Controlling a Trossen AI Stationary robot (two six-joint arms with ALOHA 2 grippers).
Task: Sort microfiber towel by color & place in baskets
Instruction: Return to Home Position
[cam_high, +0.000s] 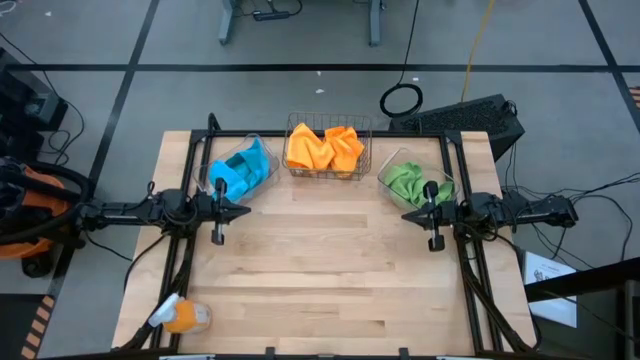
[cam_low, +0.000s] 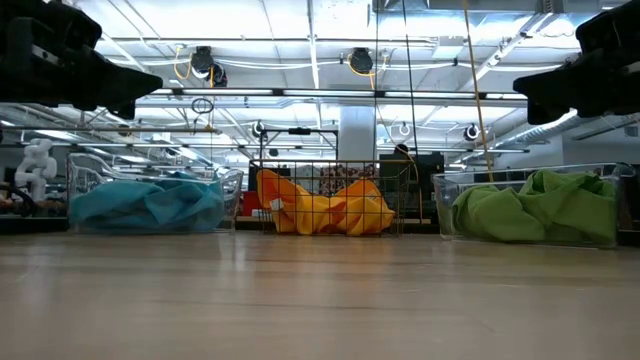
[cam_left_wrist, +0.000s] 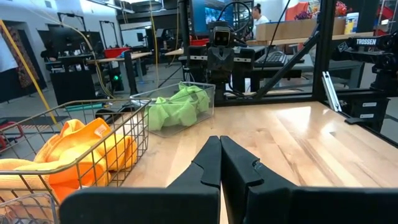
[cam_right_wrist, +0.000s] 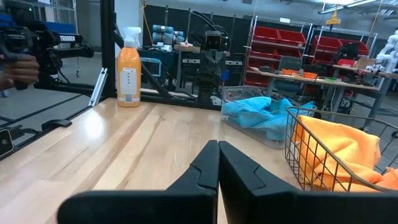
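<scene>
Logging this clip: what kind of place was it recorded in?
Probably a robotics lab or workshop: shelves of red bins, workbenches loaded with equipment, and an open industrial ceiling with hanging cables. The left gripper and right gripper wait shut.

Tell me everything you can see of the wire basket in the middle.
The wire basket is rectangular, open-topped, made of thin copper-coloured metal mesh. It stands upright on the wooden table, near the middle of the far edge, between the left clear bin and the right clear bin, touching neither. Crumpled orange-yellow towels fill it about to the rim. Nothing else touches it.
</scene>
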